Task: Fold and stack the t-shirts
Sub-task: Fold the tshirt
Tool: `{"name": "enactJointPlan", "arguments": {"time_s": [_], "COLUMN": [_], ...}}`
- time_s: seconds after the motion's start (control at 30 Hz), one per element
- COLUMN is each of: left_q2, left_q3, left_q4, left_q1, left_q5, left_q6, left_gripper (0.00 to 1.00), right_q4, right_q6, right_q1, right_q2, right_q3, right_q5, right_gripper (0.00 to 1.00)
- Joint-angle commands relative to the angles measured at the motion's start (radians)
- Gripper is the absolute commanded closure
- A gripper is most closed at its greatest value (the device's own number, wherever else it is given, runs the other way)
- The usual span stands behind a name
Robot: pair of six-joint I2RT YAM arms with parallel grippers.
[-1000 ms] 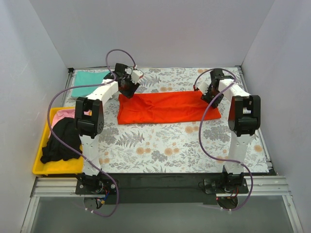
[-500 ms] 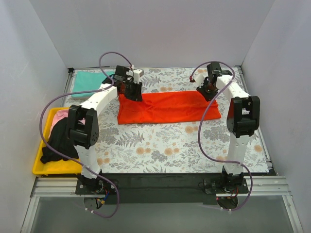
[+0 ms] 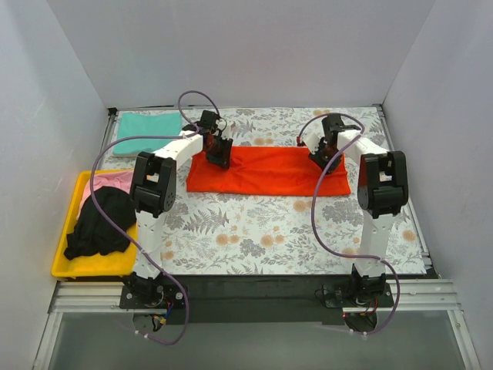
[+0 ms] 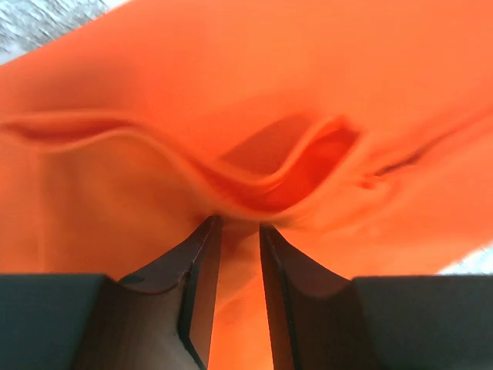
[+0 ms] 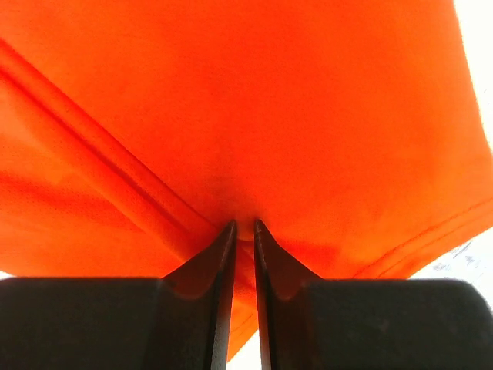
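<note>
The orange-red t-shirt (image 3: 266,171) lies as a wide folded band across the middle of the floral cloth. My left gripper (image 3: 218,153) is partly closed on its upper left edge; in the left wrist view (image 4: 238,223) a fold of orange cloth (image 4: 254,139) is pinched between the fingers. My right gripper (image 3: 322,158) is shut on the upper right edge, cloth (image 5: 254,116) nipped between its jaws (image 5: 244,225). A folded teal t-shirt (image 3: 146,131) rests at the back left. A black t-shirt (image 3: 100,223) and a pink one (image 3: 108,182) lie in the yellow tray.
The yellow tray (image 3: 69,266) sits at the left edge beside the left arm's base. The grey floral cloth (image 3: 262,231) covers the table. White walls close in the back and both sides.
My right gripper has closed on the top edge of the orange-red shirt, the left only partly. The band looks about as wide front to back as before.
</note>
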State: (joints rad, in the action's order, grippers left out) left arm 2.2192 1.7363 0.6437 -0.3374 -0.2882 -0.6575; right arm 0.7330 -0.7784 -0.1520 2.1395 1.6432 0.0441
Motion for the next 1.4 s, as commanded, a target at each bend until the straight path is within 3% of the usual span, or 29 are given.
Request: {"name": "enactJointPlan", "arguments": {"time_s": [0.0, 0.1, 0.17, 0.23, 0.3, 0.37, 0.47, 0.6, 0.7, 0.83, 1.13, 1.37], "left_q2": [0.039, 0.152, 0.215, 0.307, 0.321, 0.265, 0.088, -0.093, -0.151, -0.178, -0.093, 0.048], "left_q3": [0.066, 0.205, 0.406, 0.646, 0.718, 0.630, 0.464, 0.240, 0.114, 0.019, -0.008, 0.090], "left_q4": [0.019, 0.050, 0.097, 0.140, 0.125, 0.013, -0.123, -0.139, -0.098, -0.081, -0.059, -0.032], "left_q1": [0.006, 0.012, 0.023, 0.026, 0.026, 0.028, 0.028, 0.028, 0.025, 0.023, -0.014, -0.014], "left_q5": [0.101, 0.090, 0.000, -0.038, -0.098, -0.115, -0.147, -0.121, -0.138, -0.149, -0.097, -0.074], "left_q6": [0.056, 0.099, 0.102, 0.085, 0.040, -0.006, -0.031, -0.045, -0.048, -0.054, -0.037, -0.044], "left_gripper": [0.74, 0.74, 0.73, 0.73, 0.70, 0.68, 0.63, 0.62, 0.63, 0.64, 0.70, 0.75], "right_q4": [0.045, 0.045, 0.054, 0.078, 0.095, 0.135, 0.184, 0.183, 0.180, 0.158, 0.063, 0.000], "right_q6": [-0.030, -0.044, -0.009, 0.030, 0.126, 0.180, 0.231, 0.208, 0.171, 0.183, 0.278, 0.320], "right_q1": [-0.009, -0.085, -0.157, -0.315, -0.455, -0.500, -0.485, -0.420, -0.390, -0.385, -0.412, -0.428], "right_q2": [-0.073, -0.205, -0.323, -0.424, -0.467, -0.495, -0.515, -0.550, -0.524, -0.501, -0.437, -0.360], "right_q3": [-0.199, -0.400, -0.506, -0.607, -0.615, -0.548, -0.440, -0.402, -0.414, -0.425, -0.486, -0.523], "right_q5": [-0.004, 0.016, 0.075, 0.126, 0.245, 0.383, 0.473, 0.392, 0.304, 0.321, 0.410, 0.480], "right_gripper": [0.79, 0.79, 0.78, 0.79, 0.78, 0.77, 0.77, 0.76, 0.78, 0.79, 0.79, 0.80]}}
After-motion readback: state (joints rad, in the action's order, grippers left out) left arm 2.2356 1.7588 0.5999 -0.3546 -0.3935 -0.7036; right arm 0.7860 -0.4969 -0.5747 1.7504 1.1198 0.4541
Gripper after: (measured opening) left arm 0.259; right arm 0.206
